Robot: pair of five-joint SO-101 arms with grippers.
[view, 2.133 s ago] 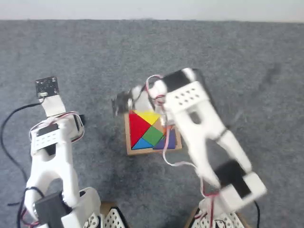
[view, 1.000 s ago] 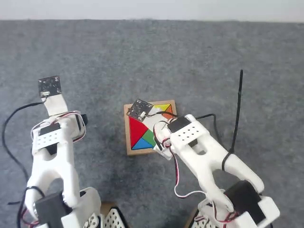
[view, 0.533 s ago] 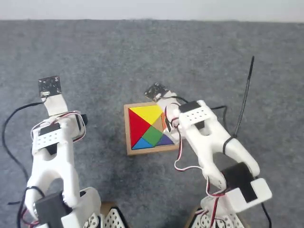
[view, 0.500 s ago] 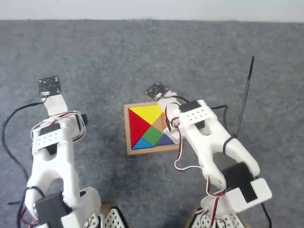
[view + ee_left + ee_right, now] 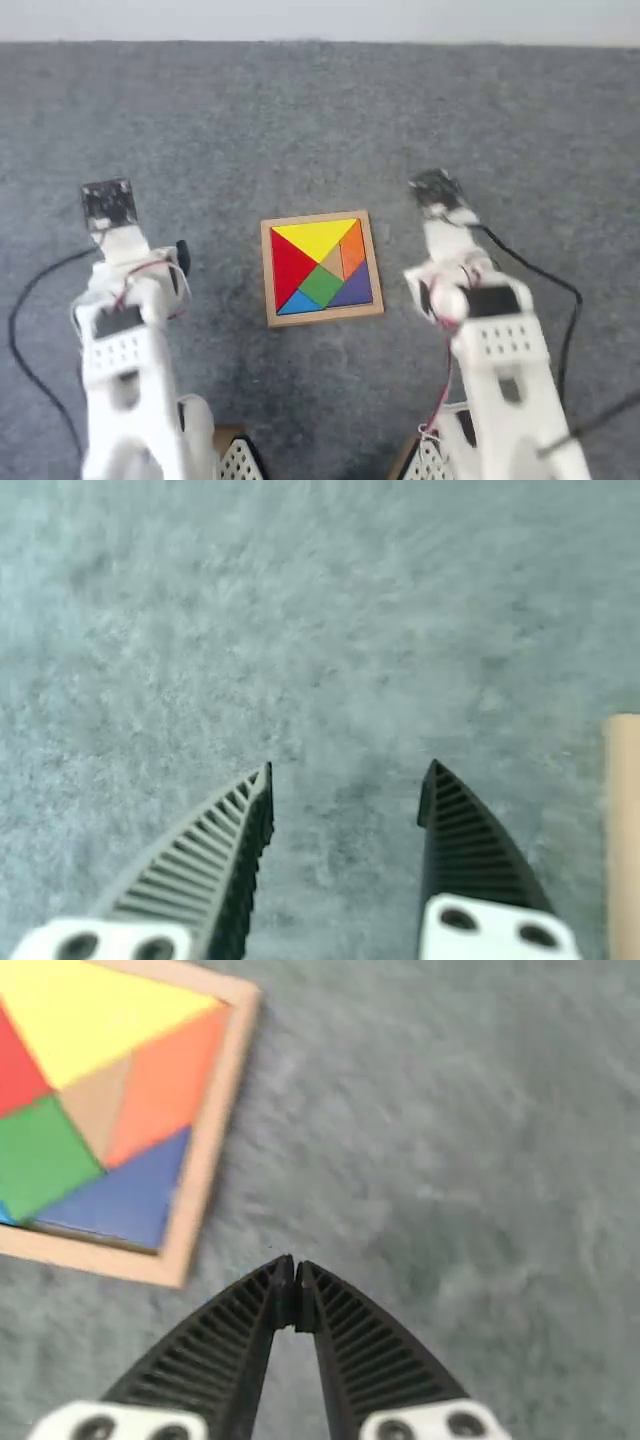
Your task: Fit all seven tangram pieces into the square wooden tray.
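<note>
Jaws: left pair spread wide, holding nothing; right pair closed tip to tip, empty.
Tray: square wooden tray point(image 5: 266, 272) lies flat between the arms.
Pieces: seven tangram pieces point(image 5: 322, 268) fill it.
Right: right gripper point(image 5: 293, 1265) hovers just beside a tray corner.
Left: left gripper point(image 5: 350, 770) is over grey carpet point(image 5: 200, 130).

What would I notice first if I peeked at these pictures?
The square wooden tray in the middle of the grey carpet jumps out, packed with bright tangram pieces such as a big yellow triangle and a red triangle. On either side of it, the left gripper hangs open over the carpet, and the right gripper is shut near the tray's corner.
</note>
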